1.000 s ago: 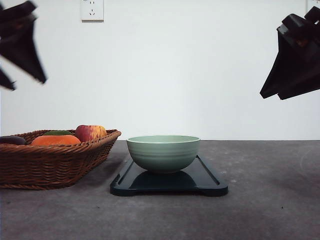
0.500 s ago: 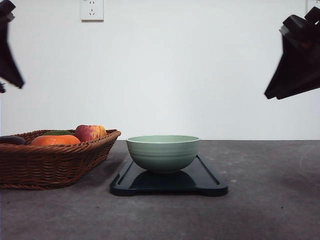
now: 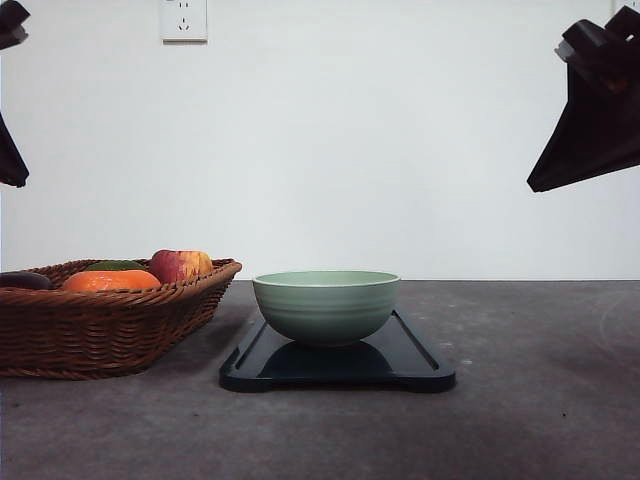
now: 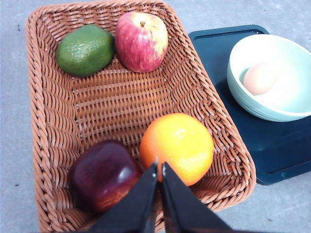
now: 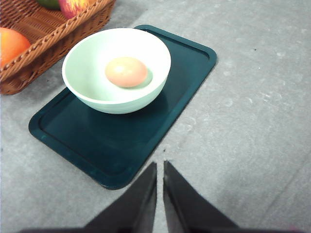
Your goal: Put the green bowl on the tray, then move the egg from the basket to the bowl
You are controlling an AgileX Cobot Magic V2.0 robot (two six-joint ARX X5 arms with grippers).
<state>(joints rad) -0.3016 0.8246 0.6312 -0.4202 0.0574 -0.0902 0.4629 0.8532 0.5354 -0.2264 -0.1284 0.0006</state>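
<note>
Sage-green bowl (image 3: 326, 306) sits upright on the dark tray (image 3: 420, 365), mouth up, toward the tray's end nearer the basket (image 3: 100, 330). You can see the egg (image 5: 126, 72) lying on its side in the bottom of the bowl, its long axis running roughly across the tray's short side in the right wrist view; which end is the blunt one you cannot tell. From the front the tray's long axis runs away from you, toward the wall, with the basket just beside it on the left, near but not touching.

Your left gripper (image 4: 159, 170) hangs above the basket's near end, its fingers pressed together with only a hairline gap, pinching nothing. Under it lie a dark red fruit (image 4: 102, 174) and an orange fruit (image 4: 177, 145), side by side. At the far end of the basket an apple (image 4: 141, 41) sits stem up next to a green avocado-like fruit (image 4: 85, 49), whose long axis slants across the corner.

Your right gripper (image 5: 160, 170) hangs over bare grey table (image 5: 252, 121) just off the tray's near corner, fingers nearly closed on each other, nothing between them. In the front view both arms are high at the frame edges, well apart from bowl and tray. A wall socket (image 3: 184, 20) is on the white wall behind.
</note>
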